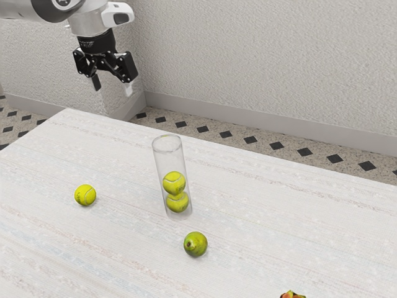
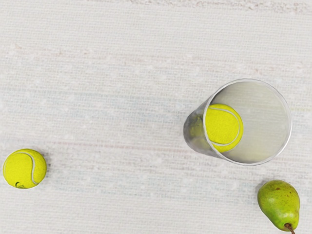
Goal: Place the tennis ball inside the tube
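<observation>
My gripper (image 1: 113, 89) is high up, over the table's far edge at the exterior view's upper left, open with nothing between its fingers. A loose yellow tennis ball (image 1: 85, 195) lies on the table; the wrist view has this ball (image 2: 25, 168) too, apart from the tube. The clear tube (image 1: 169, 158) stands upright with two tennis balls stacked inside, the upper ball (image 1: 174, 182) below its open rim. Seen from above in the wrist view, the tube (image 2: 267, 158) has a ball (image 2: 224, 126) inside.
A green pear (image 1: 195, 244) lies close to the tube, and the wrist view has the pear (image 2: 279, 204) as well. A red and yellow object (image 1: 293, 295) is partly in view at the exterior view's bottom edge. The white table (image 1: 260, 205) carries everything.
</observation>
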